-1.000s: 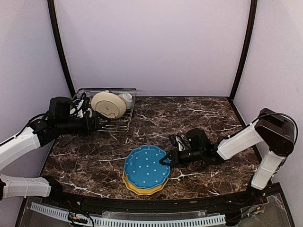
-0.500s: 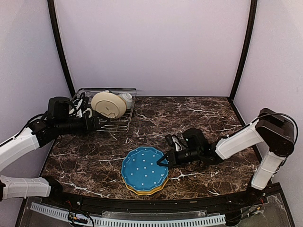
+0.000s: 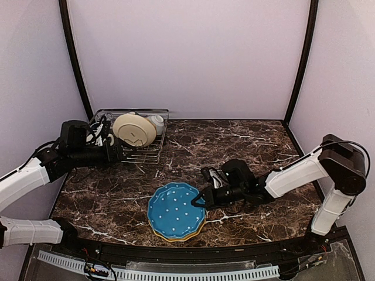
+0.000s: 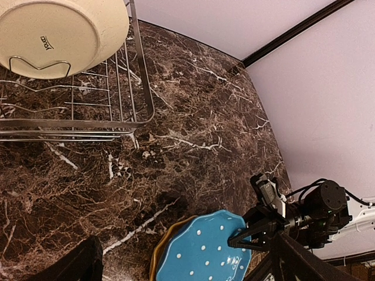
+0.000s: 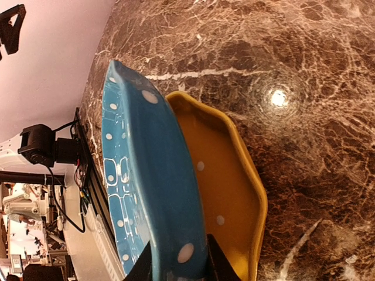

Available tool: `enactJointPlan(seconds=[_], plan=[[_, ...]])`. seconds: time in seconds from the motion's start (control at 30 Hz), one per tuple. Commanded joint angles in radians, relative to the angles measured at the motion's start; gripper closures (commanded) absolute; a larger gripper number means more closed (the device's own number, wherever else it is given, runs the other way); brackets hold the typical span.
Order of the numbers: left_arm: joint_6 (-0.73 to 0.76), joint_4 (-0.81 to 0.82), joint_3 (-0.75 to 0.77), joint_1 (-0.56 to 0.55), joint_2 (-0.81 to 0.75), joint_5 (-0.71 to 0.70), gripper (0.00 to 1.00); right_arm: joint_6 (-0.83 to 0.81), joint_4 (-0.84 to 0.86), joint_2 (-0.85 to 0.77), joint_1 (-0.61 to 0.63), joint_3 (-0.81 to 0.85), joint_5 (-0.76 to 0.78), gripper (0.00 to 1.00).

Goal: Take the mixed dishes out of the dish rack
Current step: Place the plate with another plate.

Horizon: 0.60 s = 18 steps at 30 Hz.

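Right arm: reaches across the bench (image 3: 246, 137) toward the near centre. The right gripper (image 3: 203, 198) has its jaws clamped on the right-hand rim of the blue plate (image 3: 174, 211). In the right wrist view a finger sits on either side of that rim.

Blue plate: on the near centre of the bench, on top of the yellow plate (image 3: 179, 239). Only a thin near edge of the yellow plate shows from above. In the right wrist view the blue plate stands at an angle to the yellow one, with its gripped edge raised.

Left arm: the left gripper (image 3: 120, 152) hovers at the near edge of the dish rack (image 3: 153, 111), jaws wide apart and holding nothing.

Dish rack: at the far left corner of the bench. The cream plate (image 3: 135, 130) stands on edge inside it, propped against the wires. A white piece (image 3: 156, 122) sits just behind the plate; I cannot tell what it is.
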Motion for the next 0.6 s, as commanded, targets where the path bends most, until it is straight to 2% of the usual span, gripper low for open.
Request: enactJointPlan(seconds=[0.0, 0.33, 0.57], plan=[[-0.004, -0.015, -0.008, 0.002, 0.002, 0.008, 0.01, -0.039, -0.094, -0.040, 0.024, 0.023, 0.076, 0.72], [-0.006, -0.018, -0.014, 0.002, 0.000, 0.006, 0.01, -0.073, -0.201, -0.076, 0.027, 0.037, 0.130, 0.52], [0.054, -0.098, 0.051, 0.002, 0.016, -0.042, 0.01, -0.130, -0.344, -0.115, 0.038, 0.083, 0.212, 0.29]])
